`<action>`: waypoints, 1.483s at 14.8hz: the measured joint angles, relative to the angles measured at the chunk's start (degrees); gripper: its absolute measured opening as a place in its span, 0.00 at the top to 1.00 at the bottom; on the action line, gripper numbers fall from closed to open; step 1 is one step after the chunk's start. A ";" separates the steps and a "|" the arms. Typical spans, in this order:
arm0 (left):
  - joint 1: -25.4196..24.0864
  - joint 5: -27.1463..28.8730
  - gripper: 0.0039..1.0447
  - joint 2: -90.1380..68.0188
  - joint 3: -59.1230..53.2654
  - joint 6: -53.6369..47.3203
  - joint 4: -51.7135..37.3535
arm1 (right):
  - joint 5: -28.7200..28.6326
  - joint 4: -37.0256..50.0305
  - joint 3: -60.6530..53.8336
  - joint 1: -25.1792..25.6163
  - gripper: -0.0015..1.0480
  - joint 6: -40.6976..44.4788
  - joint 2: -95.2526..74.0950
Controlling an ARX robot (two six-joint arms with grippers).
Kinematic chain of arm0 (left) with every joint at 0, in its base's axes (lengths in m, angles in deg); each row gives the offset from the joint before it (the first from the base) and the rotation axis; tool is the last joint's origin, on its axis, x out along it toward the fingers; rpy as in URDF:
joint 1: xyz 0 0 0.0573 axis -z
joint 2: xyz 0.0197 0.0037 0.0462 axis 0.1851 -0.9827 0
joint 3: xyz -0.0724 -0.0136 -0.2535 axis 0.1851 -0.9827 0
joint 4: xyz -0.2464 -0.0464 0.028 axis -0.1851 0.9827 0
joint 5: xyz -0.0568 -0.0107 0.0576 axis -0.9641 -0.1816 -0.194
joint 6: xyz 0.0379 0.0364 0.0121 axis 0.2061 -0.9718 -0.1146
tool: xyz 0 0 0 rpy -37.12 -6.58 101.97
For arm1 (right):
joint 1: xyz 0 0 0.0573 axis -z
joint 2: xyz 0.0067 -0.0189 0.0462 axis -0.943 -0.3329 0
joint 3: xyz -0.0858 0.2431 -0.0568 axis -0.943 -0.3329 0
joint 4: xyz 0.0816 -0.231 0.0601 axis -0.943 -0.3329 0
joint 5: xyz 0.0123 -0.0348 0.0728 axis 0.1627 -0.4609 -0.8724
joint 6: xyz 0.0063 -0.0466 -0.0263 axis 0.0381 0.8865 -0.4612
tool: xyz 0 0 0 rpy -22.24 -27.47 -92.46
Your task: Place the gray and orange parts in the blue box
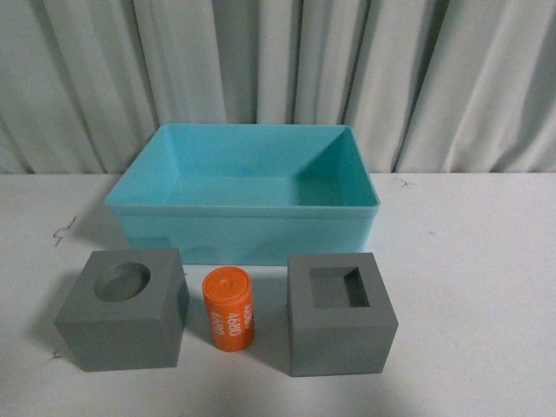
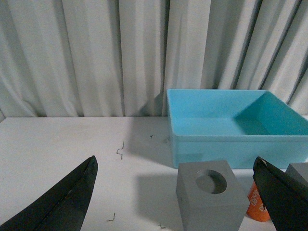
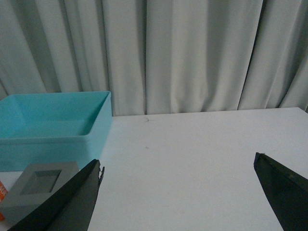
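Left gripper (image 2: 174, 161) and right gripper (image 3: 178, 159) both have their fingers spread wide, holding nothing. At the blue box's (image 1: 243, 233) six o'clock stands the orange cylinder (image 1: 228, 309), with the round-recess gray cube (image 1: 122, 308) at its nine and the square-recess gray cube (image 1: 340, 313) at its three. The cubes look rigid and matte, so pinch opposite flat faces. The cylinder looks slick and may roll. Neither arm shows in the front view.

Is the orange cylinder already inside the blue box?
No, the orange cylinder stands outside, in front of the blue box, between the round-hole cube and the square-hole cube.

Table (image 1: 473, 261) and curtain (image 1: 278, 61)
Small dark marks (image 1: 62, 231) are seen on the white top, backed by pale folds.
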State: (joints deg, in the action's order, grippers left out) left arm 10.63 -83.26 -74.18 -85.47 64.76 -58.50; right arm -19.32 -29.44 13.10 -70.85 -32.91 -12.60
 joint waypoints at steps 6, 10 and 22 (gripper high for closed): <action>0.00 -0.15 0.06 0.02 0.00 -0.02 -0.07 | 14.34 -15.56 10.64 3.52 0.06 -7.96 -20.55; 0.04 0.00 0.06 0.00 0.00 0.00 0.04 | 1.11 5.90 29.77 10.38 0.06 -2.60 -56.92; 0.04 0.00 0.06 0.02 0.00 0.00 0.02 | 1.57 8.20 46.18 -21.88 0.06 -8.39 -98.51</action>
State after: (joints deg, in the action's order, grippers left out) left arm 10.68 -83.26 -74.16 -85.47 64.76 -58.47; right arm -17.75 -21.25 59.28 -92.73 -41.31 -111.11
